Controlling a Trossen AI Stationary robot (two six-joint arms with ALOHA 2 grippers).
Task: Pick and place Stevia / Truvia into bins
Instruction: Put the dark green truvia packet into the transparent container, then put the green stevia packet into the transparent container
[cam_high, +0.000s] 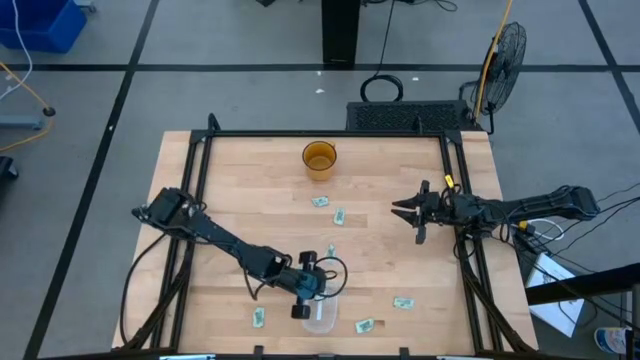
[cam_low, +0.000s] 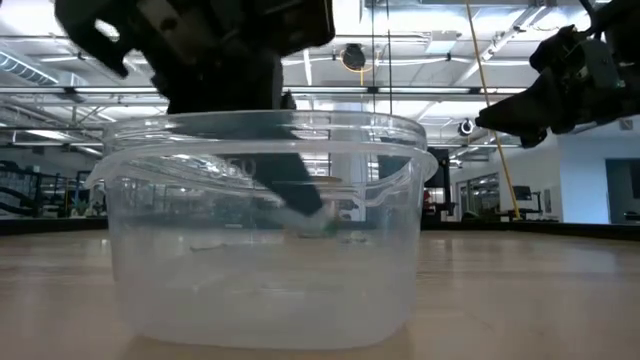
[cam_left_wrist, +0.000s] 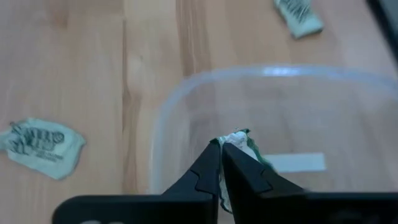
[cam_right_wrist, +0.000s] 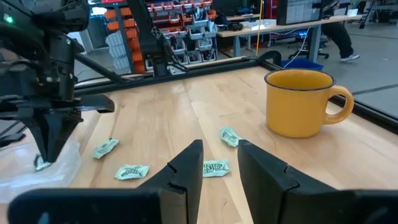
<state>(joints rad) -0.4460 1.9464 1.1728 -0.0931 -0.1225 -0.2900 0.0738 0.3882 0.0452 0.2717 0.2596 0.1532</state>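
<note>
The wooden counter (cam_high: 380, 260) fills the middle of the room, framed by dark rails. Both dark arms reach in over it. The left arm stretches from the left edge toward the near middle, and the left gripper (cam_left_wrist: 221, 146) hangs over the clear bin (cam_high: 320, 318), which sits at the near edge of the counter, a little left of centre. Its fingers (cam_left_wrist: 202, 174) are pinched together on a Stevia sachet (cam_left_wrist: 244, 144), a crumpled pale green and white scrap held inside the bin's open mouth; from table height the tips dip inside the rim (cam_low: 260, 135).

The right arm comes in from the right edge, about midway up the counter, with the right gripper (cam_right_wrist: 220, 158) held above the boards and well apart from the bin. Its fingers (cam_right_wrist: 186, 168) stand narrowly parted with nothing between them.

A round amber cup (cam_high: 319, 159) stands upright toward the far side, near the centre line.

The loose sachets lie scattered on the bare wood. Three sit between the cup and the bin: one (cam_high: 320, 201) closer to the cup, another (cam_high: 339, 216) just right of it, a third nearer the bin. One (cam_high: 259, 318) lies left of the bin near the front edge, one (cam_high: 364, 325) just right of the bin, and one (cam_high: 403, 302) farther right.
</note>
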